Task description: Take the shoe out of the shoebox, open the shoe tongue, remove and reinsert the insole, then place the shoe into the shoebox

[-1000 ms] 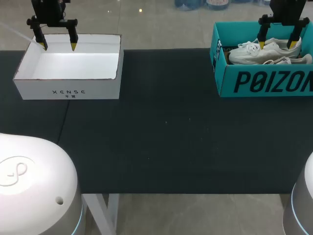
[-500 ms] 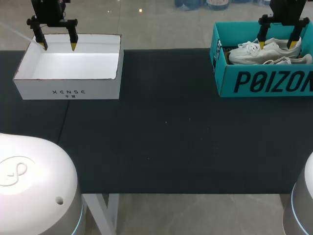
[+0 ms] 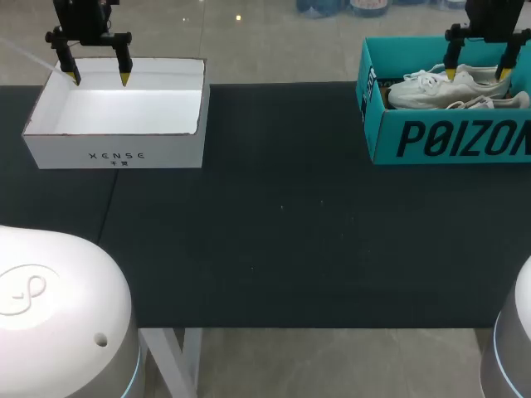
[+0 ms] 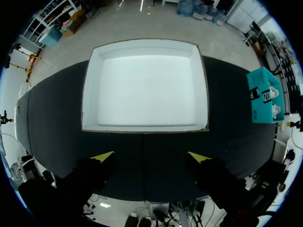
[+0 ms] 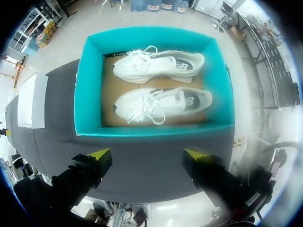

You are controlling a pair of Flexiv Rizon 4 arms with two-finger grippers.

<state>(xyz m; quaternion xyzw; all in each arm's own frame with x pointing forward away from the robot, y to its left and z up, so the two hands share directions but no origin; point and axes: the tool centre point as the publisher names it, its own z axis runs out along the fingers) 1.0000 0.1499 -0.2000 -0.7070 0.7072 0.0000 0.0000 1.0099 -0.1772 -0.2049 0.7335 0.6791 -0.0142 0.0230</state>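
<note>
Over the teal cardboard shoebox (image 3: pixel 448 141), right fingers (image 5: pixel 100 154) apart, descend astride the nearer white laced sneaker (image 5: pixel 163 105). Leave left fingers (image 4: pixel 103 157) apart, far from it.

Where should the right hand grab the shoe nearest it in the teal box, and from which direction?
Midfoot of the nearer shoe, from straight above with the wrist turned: shoebox walls block the sides, and the shoe runs parallel to the finger line of the right hand.

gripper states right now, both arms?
Left gripper: open, empty, at the white box.
Right gripper: open, empty, over the teal shoebox.
</note>
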